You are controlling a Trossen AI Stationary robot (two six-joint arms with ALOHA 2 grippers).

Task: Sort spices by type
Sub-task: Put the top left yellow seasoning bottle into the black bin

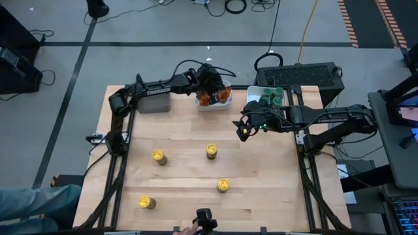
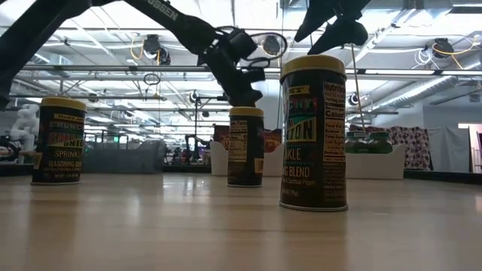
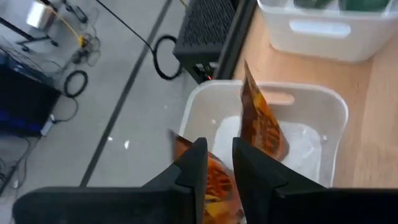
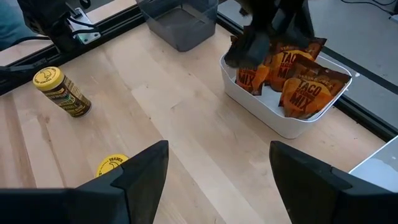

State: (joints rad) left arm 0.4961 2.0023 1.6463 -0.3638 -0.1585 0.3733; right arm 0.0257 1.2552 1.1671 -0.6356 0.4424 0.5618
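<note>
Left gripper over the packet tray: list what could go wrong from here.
1. The left gripper is above the orange packets in the white tray; reaching in might snag a packet and pull it out.
2. The packets stand leaning on edge, so a nudge may tip them over the rim.
3. Four yellow-lidded jars stand upright and scattered on the table; the open right gripper hovering above could knock one over when reaching.

Packets (image 4: 292,78) in tray (image 4: 261,112), jars (image 1: 211,151) in front
</note>
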